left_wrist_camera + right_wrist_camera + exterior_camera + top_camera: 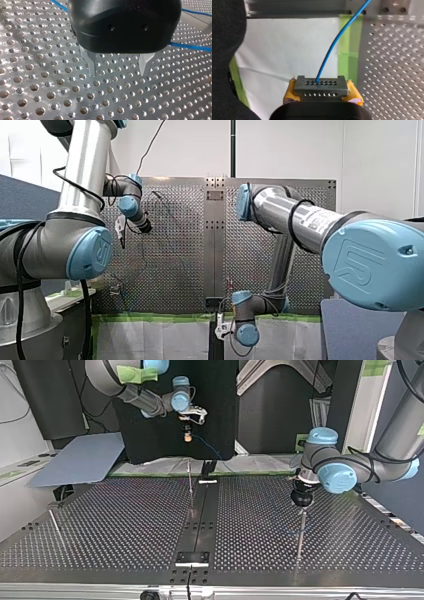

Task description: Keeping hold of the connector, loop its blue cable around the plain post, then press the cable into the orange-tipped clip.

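Step, as judged: carry to post, loop not begun. Right gripper (321,93) has yellow pads clamped on connector (321,85). In top view it sits upper middle, beyond table's (100,525) far edge. Cable (332,42) rises from connector's holes. Left gripper (118,67) spread wide, empty, right of centre in top view.

Next move: bring connector over table, sweep cable round post (190,485). Plain or orange-tipped: cannot tell.

Writing: UR logo on joint cap (95,252); arm label (320,220) unreadable.

In the top view, our right gripper (187,436) holds the grey perforated metal connector (321,86) at twelve o'clock from a thin upright metal rod (190,485); our left gripper (301,505) hangs at that rod's three o'clock.
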Motion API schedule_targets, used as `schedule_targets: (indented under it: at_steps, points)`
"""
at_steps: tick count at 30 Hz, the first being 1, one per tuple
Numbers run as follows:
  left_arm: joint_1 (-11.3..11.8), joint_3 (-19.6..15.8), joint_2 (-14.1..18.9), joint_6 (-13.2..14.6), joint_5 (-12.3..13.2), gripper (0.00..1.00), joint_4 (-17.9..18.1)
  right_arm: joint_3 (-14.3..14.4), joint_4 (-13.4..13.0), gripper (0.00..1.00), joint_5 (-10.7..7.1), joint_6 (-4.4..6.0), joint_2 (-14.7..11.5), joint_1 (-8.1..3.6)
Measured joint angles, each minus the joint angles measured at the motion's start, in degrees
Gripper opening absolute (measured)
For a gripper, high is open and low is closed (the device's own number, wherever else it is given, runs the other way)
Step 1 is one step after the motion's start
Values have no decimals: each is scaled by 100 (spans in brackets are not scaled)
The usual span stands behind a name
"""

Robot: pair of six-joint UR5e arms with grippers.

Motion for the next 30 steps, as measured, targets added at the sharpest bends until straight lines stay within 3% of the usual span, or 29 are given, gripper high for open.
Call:
schedule_targets:
  at_steps: [6,9,16,23,30]
  points:
    - [-2,0,0,-23,0,83,-1,334,-273,0,10,223,-334,-55]
    - [-3,0,0,-40,0,83,-1,498,-273,0,-9,324,-498,-98]
    - [21,-1,0,-88,0,83,-1,911,12,0,-21,311,-911,-226]
    - [32,0,-1,-106,0,83,-1,1356,-123,0,-66,299,-1355,-356]
    - [11,-1,-1,-122,-14,83,-1,1736,-148,0,-162,294,-1736,-412]
